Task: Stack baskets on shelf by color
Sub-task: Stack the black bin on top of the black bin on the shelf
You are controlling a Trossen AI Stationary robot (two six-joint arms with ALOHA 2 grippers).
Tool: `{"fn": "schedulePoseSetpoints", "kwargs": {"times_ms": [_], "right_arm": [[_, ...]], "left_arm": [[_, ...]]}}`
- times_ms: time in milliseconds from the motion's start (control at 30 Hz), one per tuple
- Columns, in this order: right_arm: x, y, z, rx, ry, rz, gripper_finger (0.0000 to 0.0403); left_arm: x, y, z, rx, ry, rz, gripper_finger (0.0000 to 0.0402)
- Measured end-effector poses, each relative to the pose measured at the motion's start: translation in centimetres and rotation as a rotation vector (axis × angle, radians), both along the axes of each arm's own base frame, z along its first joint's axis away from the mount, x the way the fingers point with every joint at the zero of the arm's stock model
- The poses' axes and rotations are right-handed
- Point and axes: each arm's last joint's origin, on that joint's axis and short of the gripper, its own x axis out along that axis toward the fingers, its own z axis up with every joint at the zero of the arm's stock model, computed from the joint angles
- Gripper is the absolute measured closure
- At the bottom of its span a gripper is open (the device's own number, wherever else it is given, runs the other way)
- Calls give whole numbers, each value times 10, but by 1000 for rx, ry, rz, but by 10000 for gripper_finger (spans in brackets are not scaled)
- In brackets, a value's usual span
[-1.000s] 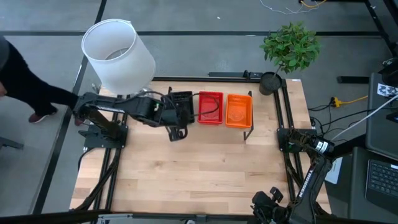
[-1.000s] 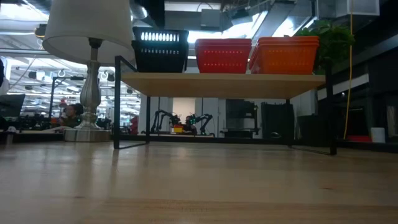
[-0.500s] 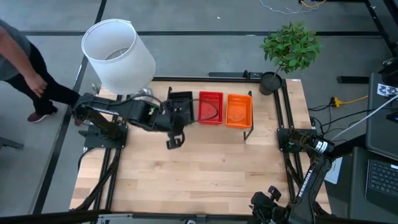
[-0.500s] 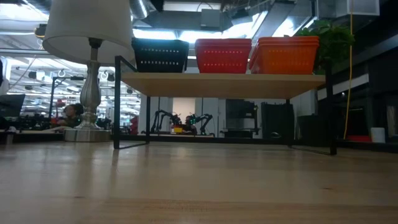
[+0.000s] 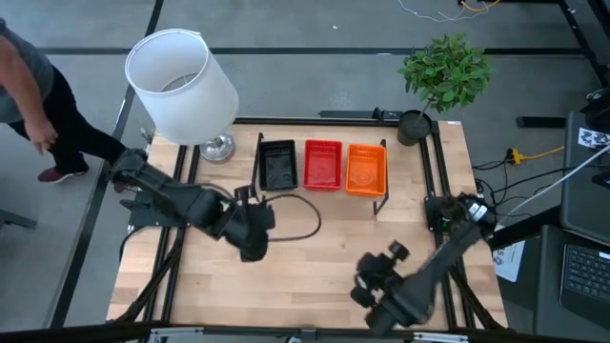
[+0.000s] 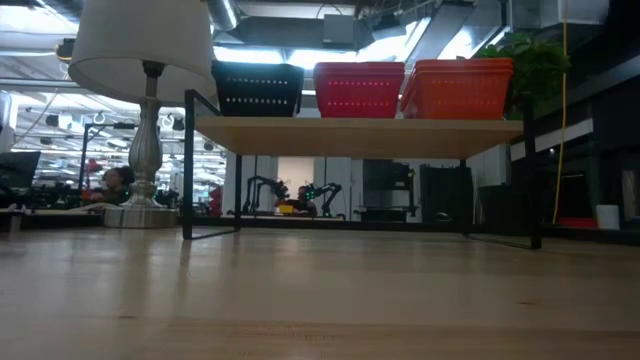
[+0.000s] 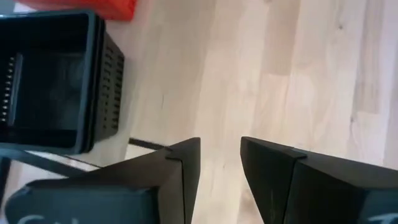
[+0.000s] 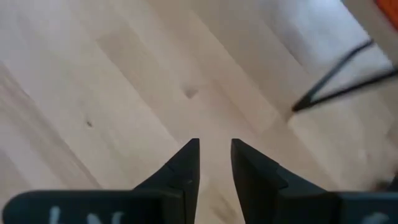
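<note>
The baskets stand in three stacks on the light-wood shelf [image 6: 360, 132]: black [image 5: 277, 164] at the left, red [image 5: 322, 164] in the middle, orange [image 5: 365, 169] at the right. They also show in the low view: black [image 6: 258, 90], red [image 6: 360, 90], orange [image 6: 458, 88]. My left gripper [image 5: 250, 233] is open and empty over bare tabletop, on the near side of the black stack, which shows in its wrist view [image 7: 50, 93]. My right gripper [image 5: 372, 276] is open and empty over the table's near right part.
A lamp with a white shade [image 5: 181, 86] stands at the far left corner, a potted plant [image 5: 443, 71] at the far right. A person [image 5: 29, 86] walks beside the table's left. A black cable loop [image 5: 300, 217] lies in front of the shelf.
My left gripper has drawn back from the black stack toward the table's near edge, leaving it on the shelf; the top black basket has settled lower into the stack. My right arm has swung from the near right corner inward over the table.
</note>
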Motion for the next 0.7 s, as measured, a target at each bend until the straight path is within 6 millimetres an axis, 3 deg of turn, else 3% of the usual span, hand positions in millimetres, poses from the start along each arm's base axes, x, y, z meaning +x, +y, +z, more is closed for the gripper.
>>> {"fn": "schedulePoseSetpoints", "kwargs": {"times_ms": [133, 267, 533, 700], "right_arm": [[19, -26, 4, -41, 93, 12, 312], [28, -41, 6, -5, 161, 4, 312], [25, -36, 5, 45, 178, -14, 312], [20, -30, 5, 50, 176, 4, 312]], "left_arm": [[-5, -6, -12, 74, 8, 11, 294], [0, 9, -27, 202, 11, 95, 294], [8, 49, -48, 265, 113, 180, 294], [9, 56, -50, 276, 133, 198, 294]]}}
